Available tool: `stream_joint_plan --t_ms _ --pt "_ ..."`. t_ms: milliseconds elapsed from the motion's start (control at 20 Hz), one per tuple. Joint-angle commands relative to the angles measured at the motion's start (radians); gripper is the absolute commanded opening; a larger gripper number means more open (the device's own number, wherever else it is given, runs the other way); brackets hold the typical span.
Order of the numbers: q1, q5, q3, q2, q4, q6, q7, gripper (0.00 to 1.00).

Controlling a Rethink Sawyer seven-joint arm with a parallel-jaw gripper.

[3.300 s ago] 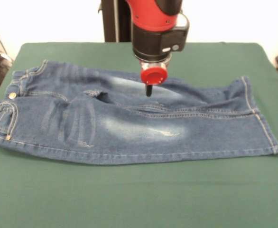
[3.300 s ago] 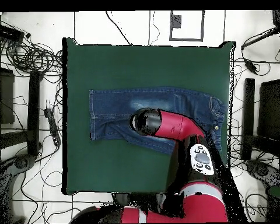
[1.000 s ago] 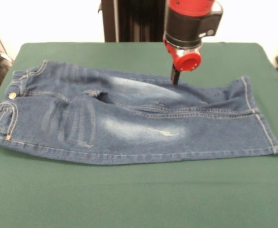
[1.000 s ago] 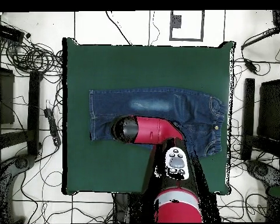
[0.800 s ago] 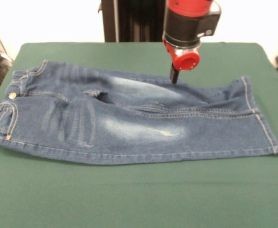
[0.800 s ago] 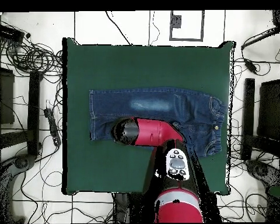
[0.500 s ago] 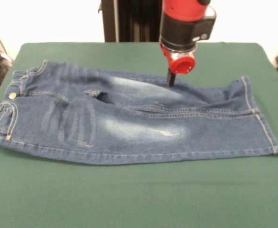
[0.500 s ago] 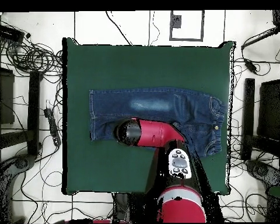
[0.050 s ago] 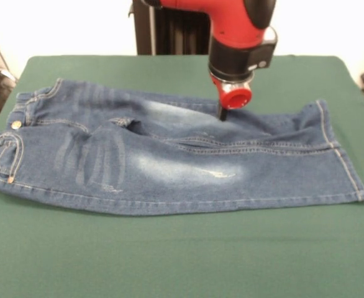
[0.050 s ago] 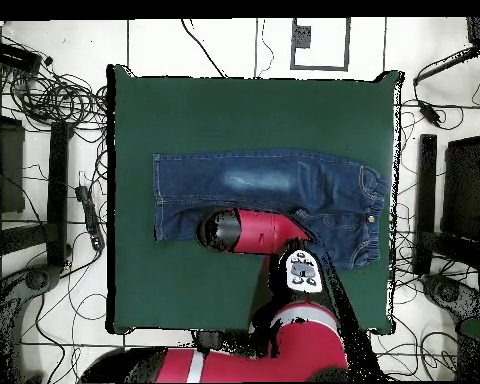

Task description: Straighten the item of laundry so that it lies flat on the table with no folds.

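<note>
The item of laundry (image 9: 169, 158) is a small pair of blue jeans with faded patches, lying lengthwise on the green table (image 9: 169, 254). In the front view its waist is at the left and its hems are at the right. There is a small fold at the crotch, and the far leg rumples toward its hem. My gripper (image 9: 223, 114) points down with its narrow black tip shut, at the far leg's upper edge and holding nothing. From overhead the arm's red head (image 10: 234, 229) covers the gripper, and the jeans (image 10: 274, 182) lie across the table's (image 10: 244, 110) middle.
Green cloth shows on all sides of the jeans, widest along the front edge in the front view. Cables and black equipment (image 10: 44, 90) lie on the floor around the table. A black stand (image 9: 151, 28) rises behind the table's far edge.
My gripper has shifted slightly left and lower, closer onto the far leg. The arm's upper part has swung round. The jeans have not moved.
</note>
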Motion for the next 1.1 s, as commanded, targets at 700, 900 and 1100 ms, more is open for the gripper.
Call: stream_joint_plan --t_ms 700,900,1100 --pt "0.044 0.067 0.108 0.004 0.082 -0.051 0.072 0.00" --pt "0.052 0.081 0.117 -0.020 0.110 -0.047 0.081 0.00" --pt "0.064 0.096 0.114 -0.065 0.149 -0.024 0.091 0.00"
